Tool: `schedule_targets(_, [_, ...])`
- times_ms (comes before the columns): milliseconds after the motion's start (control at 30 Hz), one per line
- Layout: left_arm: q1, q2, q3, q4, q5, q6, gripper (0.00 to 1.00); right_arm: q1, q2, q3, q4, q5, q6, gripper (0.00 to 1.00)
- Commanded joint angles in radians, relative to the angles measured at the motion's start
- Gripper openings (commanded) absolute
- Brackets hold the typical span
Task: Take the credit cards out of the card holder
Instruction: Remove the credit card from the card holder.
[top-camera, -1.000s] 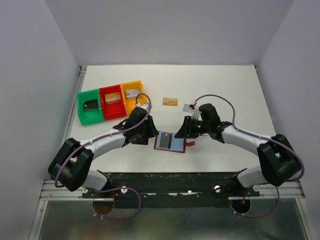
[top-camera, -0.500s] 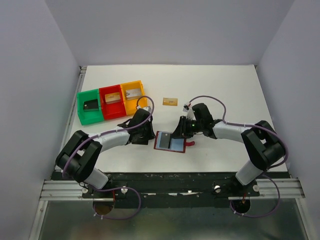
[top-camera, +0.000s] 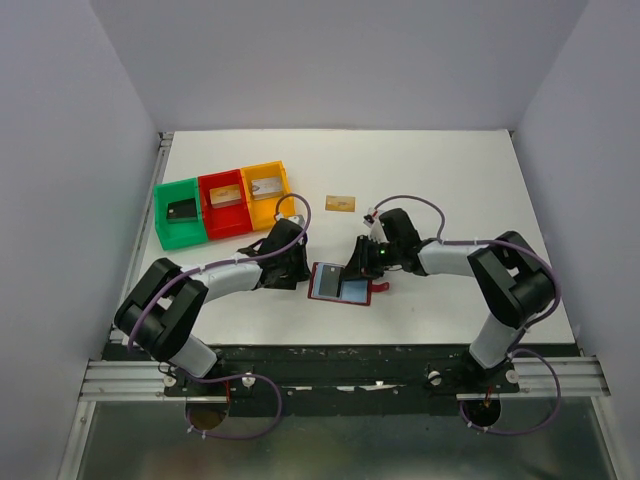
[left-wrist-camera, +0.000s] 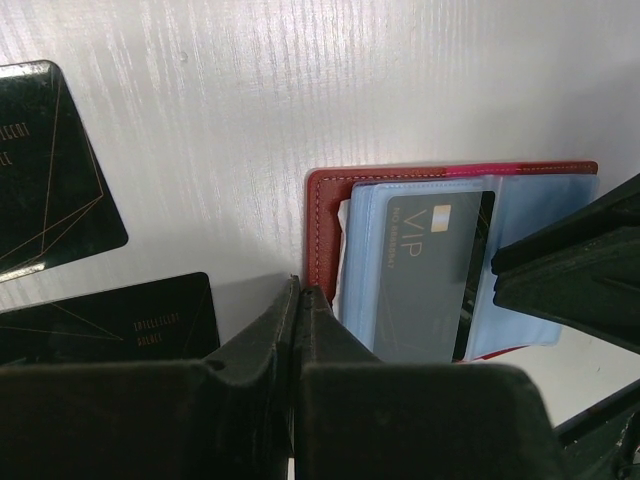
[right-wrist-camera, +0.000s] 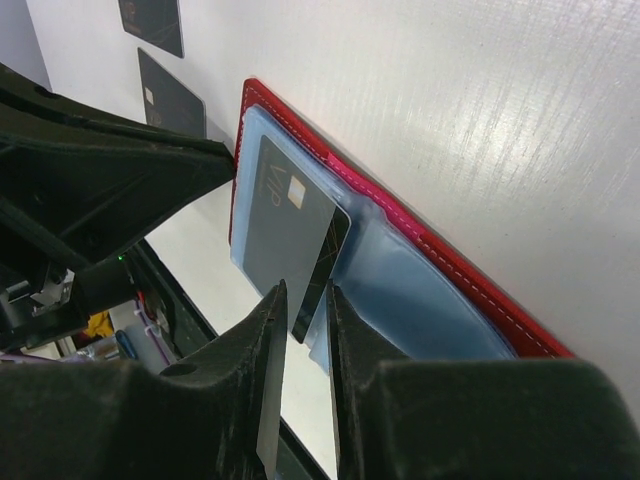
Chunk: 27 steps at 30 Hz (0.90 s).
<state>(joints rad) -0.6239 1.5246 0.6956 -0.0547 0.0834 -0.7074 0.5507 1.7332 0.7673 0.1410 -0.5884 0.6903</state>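
Note:
The maroon card holder (top-camera: 345, 285) lies open on the table between my arms, light blue pockets up. A black VIP credit card (left-wrist-camera: 430, 270) sticks partly out of a pocket (right-wrist-camera: 290, 230). My left gripper (left-wrist-camera: 300, 290) is shut, its tips at the holder's left red edge (left-wrist-camera: 322, 220). My right gripper (right-wrist-camera: 305, 300) stands narrowly open, its fingers on either side of the black card's protruding corner. Two more black cards (left-wrist-camera: 50, 165) (left-wrist-camera: 110, 320) lie on the table left of the holder. A gold card (top-camera: 341, 204) lies further back.
Green (top-camera: 181, 214), red (top-camera: 224, 205) and yellow (top-camera: 268, 194) trays stand in a row at the back left, each with a card in it. In the top view both arms (top-camera: 230, 272) (top-camera: 440, 258) reach inward low over the table.
My right gripper has come down over the holder and its jaws have narrowed around the card's corner. The left gripper's jaws have stayed shut at the holder's left edge.

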Motion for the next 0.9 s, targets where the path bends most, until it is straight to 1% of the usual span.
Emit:
schedule_targets(0, [-0.007, 0.008, 0.021, -0.020, -0.014, -0.007, 0.07, 0.006, 0.023, 0.023, 0.005, -0.007, -0.005, 0.29])
schedule_targets(133, [-0.008, 0.014, 0.021, -0.016, -0.008, -0.009, 0.07, 0.006, 0.034, 0.023, 0.012, -0.014, 0.000, 0.29])
schedule_targets(300, [-0.013, 0.017, 0.022, -0.011, -0.004, -0.010, 0.06, 0.008, 0.051, 0.010, 0.072, -0.048, 0.034, 0.29])
schedule_targets(633, [-0.037, 0.032, 0.031, -0.011, -0.007, -0.010, 0.04, 0.008, 0.078, 0.013, 0.124, -0.090, 0.069, 0.29])
schedule_targets(867, [-0.040, 0.025, 0.030, -0.016, -0.013, -0.006, 0.04, 0.008, 0.081, 0.007, 0.075, -0.064, 0.045, 0.29])
